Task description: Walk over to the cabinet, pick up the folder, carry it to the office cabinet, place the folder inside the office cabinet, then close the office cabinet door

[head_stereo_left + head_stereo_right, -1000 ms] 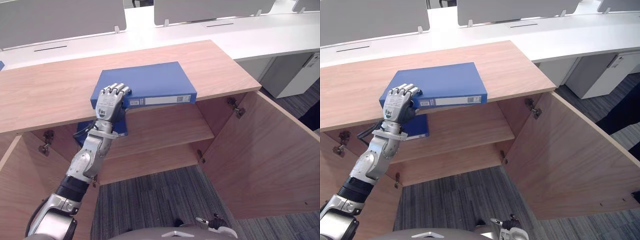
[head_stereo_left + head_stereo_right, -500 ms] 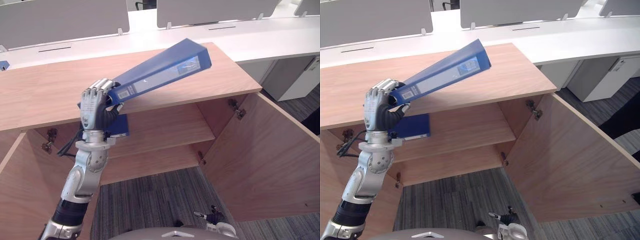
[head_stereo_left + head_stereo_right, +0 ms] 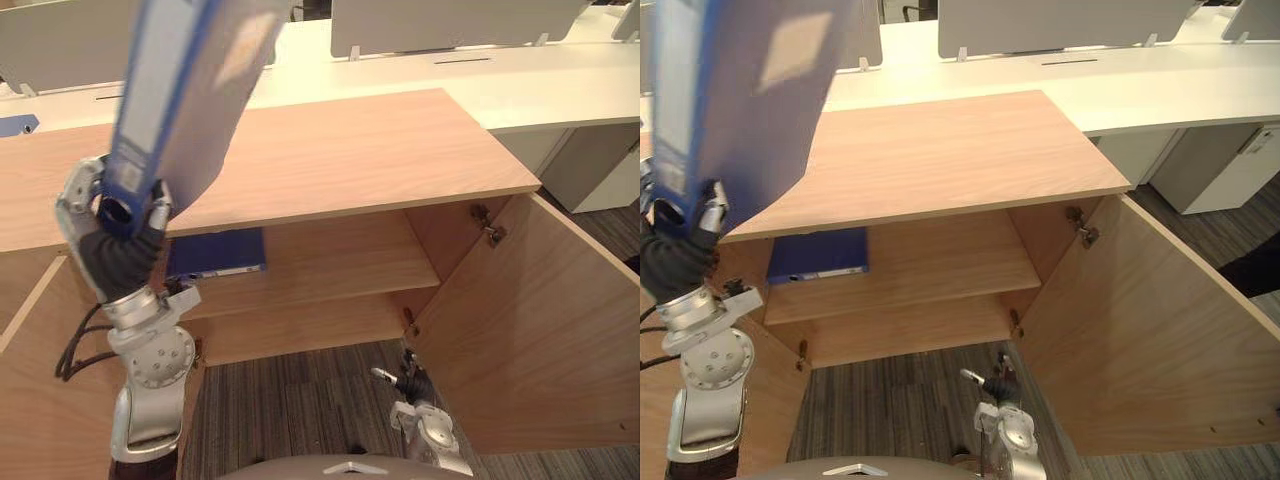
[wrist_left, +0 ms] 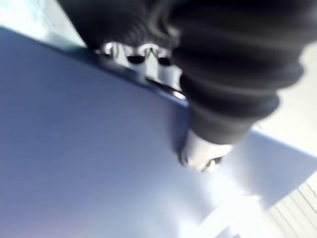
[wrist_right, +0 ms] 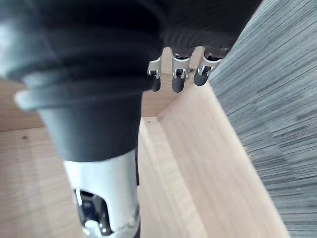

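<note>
In my left wrist view, my fingers (image 4: 133, 52) hook over the edge of the blue folder (image 4: 74, 163) and my thumb presses its cover. The eye views show my left hand (image 3: 112, 235) gripping its lower end, the folder standing steeply above the left end of the cabinet top (image 3: 340, 150). A second blue folder (image 3: 216, 252) lies on the upper shelf. My right hand (image 3: 408, 385) is moving up, open, low beside the open right door (image 3: 540, 320).
</note>
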Robot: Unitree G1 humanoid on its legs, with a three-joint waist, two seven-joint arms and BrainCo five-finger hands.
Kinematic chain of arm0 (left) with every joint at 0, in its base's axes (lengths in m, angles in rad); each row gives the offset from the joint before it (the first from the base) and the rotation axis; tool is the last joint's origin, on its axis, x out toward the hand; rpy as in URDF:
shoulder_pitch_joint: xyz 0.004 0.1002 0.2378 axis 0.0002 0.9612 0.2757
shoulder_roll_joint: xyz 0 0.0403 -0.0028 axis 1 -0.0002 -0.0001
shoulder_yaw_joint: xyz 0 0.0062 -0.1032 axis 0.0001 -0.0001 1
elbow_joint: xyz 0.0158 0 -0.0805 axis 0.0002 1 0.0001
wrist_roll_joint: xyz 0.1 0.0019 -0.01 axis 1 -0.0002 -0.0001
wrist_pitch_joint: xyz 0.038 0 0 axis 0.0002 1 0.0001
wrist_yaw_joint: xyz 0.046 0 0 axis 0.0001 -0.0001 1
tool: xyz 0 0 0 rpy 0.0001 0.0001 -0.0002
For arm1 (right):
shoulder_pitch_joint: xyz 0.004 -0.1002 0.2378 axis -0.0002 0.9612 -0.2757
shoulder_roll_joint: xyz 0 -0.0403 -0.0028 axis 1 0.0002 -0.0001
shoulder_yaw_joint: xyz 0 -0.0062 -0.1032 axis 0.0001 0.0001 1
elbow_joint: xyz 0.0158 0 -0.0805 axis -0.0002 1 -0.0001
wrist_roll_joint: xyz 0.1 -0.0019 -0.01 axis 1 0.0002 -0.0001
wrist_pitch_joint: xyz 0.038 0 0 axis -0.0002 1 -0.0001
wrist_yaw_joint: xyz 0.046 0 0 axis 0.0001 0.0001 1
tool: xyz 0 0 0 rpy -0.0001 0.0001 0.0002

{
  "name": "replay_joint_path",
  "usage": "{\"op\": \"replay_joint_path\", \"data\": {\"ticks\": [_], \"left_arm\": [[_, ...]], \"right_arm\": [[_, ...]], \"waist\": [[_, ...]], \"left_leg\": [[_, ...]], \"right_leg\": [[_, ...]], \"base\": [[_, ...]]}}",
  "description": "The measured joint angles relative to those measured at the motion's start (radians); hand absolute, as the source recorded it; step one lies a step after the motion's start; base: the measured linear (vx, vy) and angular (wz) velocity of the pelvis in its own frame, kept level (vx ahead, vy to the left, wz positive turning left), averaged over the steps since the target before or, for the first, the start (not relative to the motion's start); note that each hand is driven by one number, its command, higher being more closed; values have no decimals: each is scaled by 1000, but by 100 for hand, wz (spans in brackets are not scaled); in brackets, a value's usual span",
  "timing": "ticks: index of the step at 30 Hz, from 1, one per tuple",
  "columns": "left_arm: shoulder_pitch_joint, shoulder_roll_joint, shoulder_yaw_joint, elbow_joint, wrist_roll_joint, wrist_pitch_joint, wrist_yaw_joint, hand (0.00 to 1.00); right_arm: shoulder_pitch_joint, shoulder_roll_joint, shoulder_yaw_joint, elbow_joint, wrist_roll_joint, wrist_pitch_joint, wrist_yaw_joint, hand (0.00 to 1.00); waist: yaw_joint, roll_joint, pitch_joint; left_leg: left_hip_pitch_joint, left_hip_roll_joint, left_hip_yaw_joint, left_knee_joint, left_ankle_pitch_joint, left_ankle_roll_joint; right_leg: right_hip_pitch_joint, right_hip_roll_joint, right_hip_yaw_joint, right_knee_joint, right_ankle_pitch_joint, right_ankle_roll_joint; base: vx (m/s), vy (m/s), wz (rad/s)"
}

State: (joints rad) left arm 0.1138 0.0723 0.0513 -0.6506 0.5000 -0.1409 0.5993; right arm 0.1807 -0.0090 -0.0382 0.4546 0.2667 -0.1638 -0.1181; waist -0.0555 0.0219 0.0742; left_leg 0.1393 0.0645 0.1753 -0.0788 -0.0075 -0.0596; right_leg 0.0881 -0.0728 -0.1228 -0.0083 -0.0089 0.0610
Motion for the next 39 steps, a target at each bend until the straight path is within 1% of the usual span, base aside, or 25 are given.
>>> {"op": "replay_joint_path", "data": {"ticks": [3,7,9,10,11,13,15,16,17,19,21,24,25,28,32,34,36,39], "left_arm": [[51,-42,10,-8,-77,-20,7,100],[114,-74,8,-8,-174,-41,6,100],[129,-91,7,-8,-202,-46,4,100],[141,-94,7,-8,-235,-58,2,100],[143,-94,7,-9,-241,-60,2,100],[155,-97,6,-9,-276,-78,-4,100],[156,-112,6,-9,-302,-84,-18,100],[156,-118,6,-9,-308,-86,-22,100],[156,-127,4,-9,-325,-90,-35,100],[156,-130,-9,-9,-350,-101,-49,100],[155,-130,-21,-7,-384,-111,-80,100],[155,-130,-51,-4,-429,-123,-126,100],[155,-129,-56,-4,-433,-124,-132,100],[155,-124,-92,7,-462,-144,-181,100],[155,-110,-121,19,-485,-153,-223,100],[153,-91,-139,42,-511,-164,-256,100],[152,-82,-151,46,-520,-164,-277,100],[152,-69,-169,47,-538,-164,-316,100]], "right_arm": [[27,23,21,-145,29,-28,-1,0],[53,50,35,-331,63,-68,-1,0],[59,52,38,-406,67,-83,-1,0],[62,61,46,-461,82,-101,-1,0],[62,61,47,-474,82,-103,-1,0],[61,65,56,-563,83,-127,-2,0],[56,65,66,-617,85,-147,-2,0],[51,65,68,-631,89,-151,-2,0],[41,65,70,-651,91,-164,-2,0],[21,65,70,-680,103,-171,-2,0],[-16,64,72,-690,112,-183,-2,0],[-58,55,78,-720,121,-188,0,0],[-69,53,79,-720,122,-189,0,0],[-122,24,101,-721,122,-191,5,0],[-160,-2,106,-722,136,-191,10,0],[-182,-10,106,-722,168,-191,28,0],[-201,-19,106,-723,178,-191,46,0],[-228,-46,106,-723,207,-187,64,0]], "waist": [[6,-5,-3],[11,-21,-12],[16,-24,-14],[19,-25,-15],[19,-25,-15],[22,-25,-15],[22,-25,-15],[22,-25,-15],[22,-25,-15],[22,-27,-16],[22,-28,-17],[27,-29,-17],[28,-29,-17],[31,-29,-17],[35,-29,-18],[38,-29,-18],[34,-29,-18],[39,-29,-18]], "left_leg": [[1,0,-2,0,0,0],[1,1,-4,0,0,0],[0,1,-4,0,0,0],[0,1,-4,0,-1,1],[0,1,-4,0,-1,1],[-1,1,-5,0,-1,1],[0,1,-6,0,-1,1],[0,1,-6,0,0,1],[0,1,-6,0,0,1],[0,1,-6,0,0,0],[1,1,-6,0,0,0],[0,1,-8,0,0,1],[0,1,-9,0,0,1],[-2,1,-11,0,0,1],[-3,0,-14,0,0,1],[-6,0,-18,0,1,1],[-13,-1,-28,0,3,2],[-15,-3,-37,0,6,3]], "right_leg": [[-2,0,0,0,0,0],[-1,0,0,0,0,0],[1,-1,0,1,0,0],[3,-1,0,1,0,1],[3,-1,0,1,-1,1],[2,-1,0,1,-1,2],[2,0,0,1,-1,3],[2,0,0,1,-1,3],[1,0,0,1,-1,3],[-2,-1,0,1,0,4],[-3,-1,0,1,0,4],[-2,-1,-1,1,0,5],[-1,-1,-1,1,0,5],[4,-1,-3,1,0,6],[5,-1,-5,2,-1,7],[5,-2,-9,2,-1,7],[3,-3,-20,2,-1,8],[3,-5,-26,2,-1,8]], "base": [[0,0,0],[0,0,0],[-41,-8,0],[-47,-10,0],[-40,-11,0],[0,0,0],[0,0,0],[0,0,0],[0,0,0],[0,0,0],[0,0,0],[0,0,0],[0,0,0],[0,0,0],[0,0,1],[0,0,5],[-6,-6,14],[-3,-6,9]]}}
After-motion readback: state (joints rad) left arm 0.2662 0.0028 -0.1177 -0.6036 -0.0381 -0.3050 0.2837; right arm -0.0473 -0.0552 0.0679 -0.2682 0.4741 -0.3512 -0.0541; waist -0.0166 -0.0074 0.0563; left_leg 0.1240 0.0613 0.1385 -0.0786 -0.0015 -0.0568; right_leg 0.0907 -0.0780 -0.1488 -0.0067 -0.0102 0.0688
